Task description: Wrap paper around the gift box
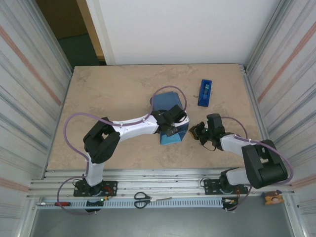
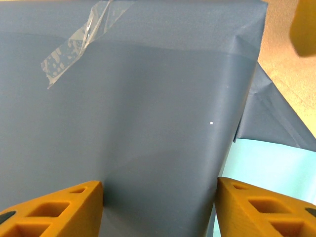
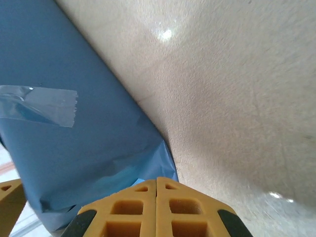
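Observation:
The paper (image 1: 166, 101) is folded into a dark blue parcel at the table's middle, and the gift box is hidden inside it. My left gripper (image 1: 173, 123) is down on the parcel's top face. In the left wrist view the left gripper (image 2: 159, 207) is open, its orange fingers (image 2: 74, 207) spread over the paper (image 2: 148, 98). A strip of clear tape (image 2: 74, 44) sits on a fold, and a light blue flap (image 2: 276, 168) lies at the right. My right gripper (image 1: 196, 132) is just right of the parcel. The right gripper (image 3: 156, 185) is shut, its tips at a corner of the paper (image 3: 74, 148) near more tape (image 3: 39, 104).
A blue tape dispenser (image 1: 205, 92) stands at the back right of the beige table (image 1: 108, 94). Scissors (image 1: 145, 199) and a red-handled screwdriver (image 1: 57, 203) lie on the rail in front of the arm bases. Ribbed walls close in both sides.

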Available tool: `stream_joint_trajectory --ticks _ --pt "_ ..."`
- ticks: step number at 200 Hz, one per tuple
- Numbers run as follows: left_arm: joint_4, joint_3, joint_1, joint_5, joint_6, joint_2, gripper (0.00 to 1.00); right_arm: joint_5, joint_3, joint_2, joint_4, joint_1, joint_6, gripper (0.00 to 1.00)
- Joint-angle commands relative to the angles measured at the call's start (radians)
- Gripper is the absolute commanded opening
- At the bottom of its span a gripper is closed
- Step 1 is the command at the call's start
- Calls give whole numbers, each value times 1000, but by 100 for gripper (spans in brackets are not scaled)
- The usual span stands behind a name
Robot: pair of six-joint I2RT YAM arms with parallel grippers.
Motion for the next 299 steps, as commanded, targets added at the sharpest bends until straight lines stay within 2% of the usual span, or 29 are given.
stream_joint_trajectory --ticks 1,36,92,119,147,190,247,267,282,299 --pt "-131 -68 9 89 -23 99 59 -54 32 45 66 -8 -24 0" --pt "-132 -69 9 94 -18 102 59 -52 60 99 135 -9 -12 0" --pt "-132 -76 9 97 -17 109 59 -71 110 161 139 -10 -23 0" --pt "-131 -74 9 97 -20 109 59 -39 83 156 110 1 -23 0" --pt "-132 -71 9 94 -17 108 59 -44 36 185 152 19 -12 0" --pt "-134 -68 9 95 -18 108 59 -7 -3 195 137 80 4 0" --pt "-137 -68 11 92 -19 101 59 57 -29 127 46 199 38 0" --pt "-137 -66 12 92 -21 101 59 77 -57 100 65 241 75 0" --pt "-137 -64 12 95 -21 98 59 79 -65 59 77 252 77 0" --pt "-143 -52 12 101 -23 95 60 106 -53 -35 -22 222 37 0"
